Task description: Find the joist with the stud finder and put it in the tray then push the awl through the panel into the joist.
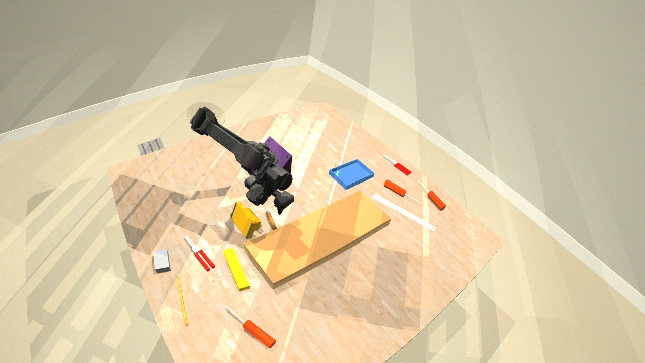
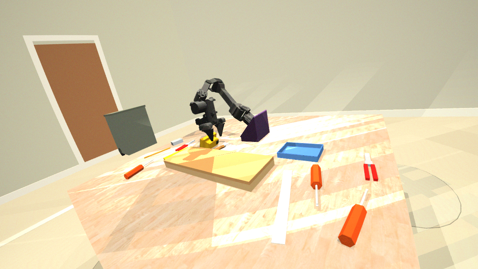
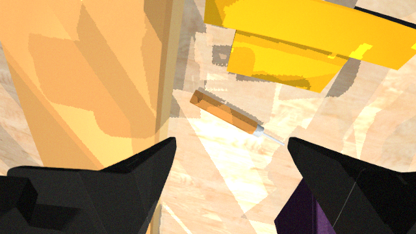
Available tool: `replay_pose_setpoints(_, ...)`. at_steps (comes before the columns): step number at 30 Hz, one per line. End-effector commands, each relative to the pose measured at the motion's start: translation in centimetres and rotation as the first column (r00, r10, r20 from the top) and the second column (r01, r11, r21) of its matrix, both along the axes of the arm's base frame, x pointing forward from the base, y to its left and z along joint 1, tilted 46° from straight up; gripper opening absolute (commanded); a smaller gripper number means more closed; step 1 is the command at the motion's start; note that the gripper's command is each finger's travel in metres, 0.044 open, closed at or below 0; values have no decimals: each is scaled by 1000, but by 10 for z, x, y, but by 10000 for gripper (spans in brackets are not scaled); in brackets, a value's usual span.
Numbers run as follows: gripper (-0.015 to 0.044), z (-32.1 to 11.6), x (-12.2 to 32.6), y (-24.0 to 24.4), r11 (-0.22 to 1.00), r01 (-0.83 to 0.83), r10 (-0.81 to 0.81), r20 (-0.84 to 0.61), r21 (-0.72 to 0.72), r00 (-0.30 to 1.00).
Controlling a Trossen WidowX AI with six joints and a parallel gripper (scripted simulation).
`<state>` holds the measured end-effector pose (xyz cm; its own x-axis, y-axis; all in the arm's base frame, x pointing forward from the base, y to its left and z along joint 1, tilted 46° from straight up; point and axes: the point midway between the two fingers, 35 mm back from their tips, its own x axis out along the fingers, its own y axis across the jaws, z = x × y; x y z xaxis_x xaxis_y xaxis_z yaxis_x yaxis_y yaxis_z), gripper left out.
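Note:
My gripper (image 1: 269, 203) (image 2: 216, 137) (image 3: 231, 142) is open and empty, pointing down above the table beside the panel. The awl (image 1: 270, 220) (image 2: 220, 147) (image 3: 224, 116) lies on the table below, with its brown handle end near the panel and its metal tip pointing away. The yellow stud finder (image 1: 244, 220) (image 2: 206, 144) (image 3: 292, 29) rests on the table beside the awl, near the panel's end. The floor panel (image 1: 342, 221) (image 2: 233, 163) (image 3: 81, 123) is tan; I see no hole in it. The blue tray (image 1: 346, 185) (image 2: 297, 157) is empty. The joist is hidden.
The purple arm mount (image 1: 280, 155) (image 2: 257, 128) stands behind the gripper. A yellow bar (image 1: 236, 268), red pliers (image 1: 202, 257), a grey block (image 1: 161, 260) and a pencil-like stick (image 1: 182, 300) lie near the stud finder. Screwdrivers (image 1: 259, 334) (image 2: 316, 176) and a white strip (image 1: 403, 212) (image 2: 282, 207) lie around the panel.

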<state>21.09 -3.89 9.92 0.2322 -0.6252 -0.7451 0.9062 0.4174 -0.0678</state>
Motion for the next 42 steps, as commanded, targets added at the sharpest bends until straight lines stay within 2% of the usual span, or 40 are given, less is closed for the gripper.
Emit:
replay_pose_setpoints(1, 440, 40, -23, -32, 969, 215, -196, 153, -119, 968)
replay_pose_setpoints(23, 440, 47, -15, -37, 969, 215, -196, 154, -119, 968)
replay_pose_setpoints(42, 440, 25, -8, -56, 970, 216, -198, 153, -114, 968)
